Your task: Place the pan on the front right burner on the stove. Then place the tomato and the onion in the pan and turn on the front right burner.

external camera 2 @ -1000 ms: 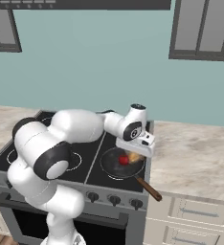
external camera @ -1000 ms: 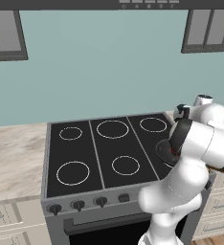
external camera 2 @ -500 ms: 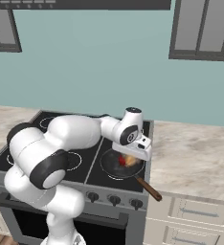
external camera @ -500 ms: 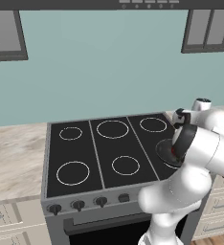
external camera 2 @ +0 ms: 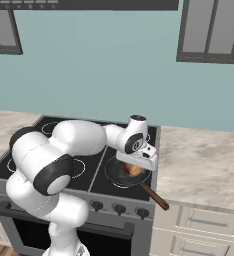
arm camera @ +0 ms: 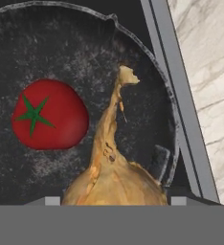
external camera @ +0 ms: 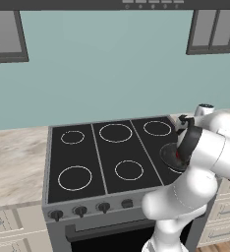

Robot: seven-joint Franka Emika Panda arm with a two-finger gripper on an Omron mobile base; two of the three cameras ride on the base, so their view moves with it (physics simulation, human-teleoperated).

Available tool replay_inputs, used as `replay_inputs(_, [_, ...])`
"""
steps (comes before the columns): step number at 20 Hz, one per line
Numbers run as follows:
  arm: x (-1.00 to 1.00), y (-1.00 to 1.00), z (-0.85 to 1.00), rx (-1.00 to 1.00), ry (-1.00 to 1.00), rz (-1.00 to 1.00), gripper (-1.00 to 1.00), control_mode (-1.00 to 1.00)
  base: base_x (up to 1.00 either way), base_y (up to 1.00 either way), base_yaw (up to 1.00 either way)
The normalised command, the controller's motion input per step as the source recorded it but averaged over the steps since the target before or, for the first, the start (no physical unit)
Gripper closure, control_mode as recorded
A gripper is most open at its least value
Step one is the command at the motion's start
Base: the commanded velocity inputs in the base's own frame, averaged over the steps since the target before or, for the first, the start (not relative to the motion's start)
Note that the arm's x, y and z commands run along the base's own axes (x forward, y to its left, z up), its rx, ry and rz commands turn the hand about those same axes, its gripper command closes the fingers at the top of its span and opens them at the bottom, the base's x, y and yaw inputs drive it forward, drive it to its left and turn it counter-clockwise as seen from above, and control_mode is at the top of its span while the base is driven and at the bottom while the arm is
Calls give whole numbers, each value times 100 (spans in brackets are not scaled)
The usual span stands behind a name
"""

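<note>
The dark grey pan (external camera 2: 114, 172) sits on the stove (external camera: 102, 162) at its front right, over the front right burner, with the brown handle (external camera 2: 156, 198) pointing out past the stove's front edge. The red tomato (arm camera: 49, 115) lies on the pan's floor (arm camera: 85, 52). My gripper (external camera 2: 137, 165) hangs just above the pan, shut on the tan onion (arm camera: 115, 174), whose dry tip points up the hand view. One dark fingertip (arm camera: 159, 161) shows at the onion's right side. In the left base view my arm hides most of the pan (external camera: 169, 154).
A marble counter (external camera 2: 204, 165) runs right of the stove, and another (external camera: 16, 157) to its left. Dark knobs (external camera 2: 119, 207) line the stove front. The other white rings (external camera: 74, 177) are bare. Cabinets (external camera 2: 211, 30) hang on the wall above.
My hand has sunk a little toward the pan with the onion still in it. The elbow has swung slightly. Pan and tomato have stayed put.
</note>
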Motion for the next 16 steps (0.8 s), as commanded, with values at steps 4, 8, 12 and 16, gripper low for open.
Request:
replay_inputs(4, [0, 10, -14, 0, 3, 0, 100, -100, 0, 0, 0])
replay_inputs(8, [0, 13, -21, 0, 5, 0, 100, -100, 0, 0, 0])
replay_inputs(12, [-1, 13, -21, 0, 5, 0, 100, -100, 0, 0, 0])
replay_inputs(16, [0, 10, -20, 0, 6, 0, 100, -100, 0, 0, 0])
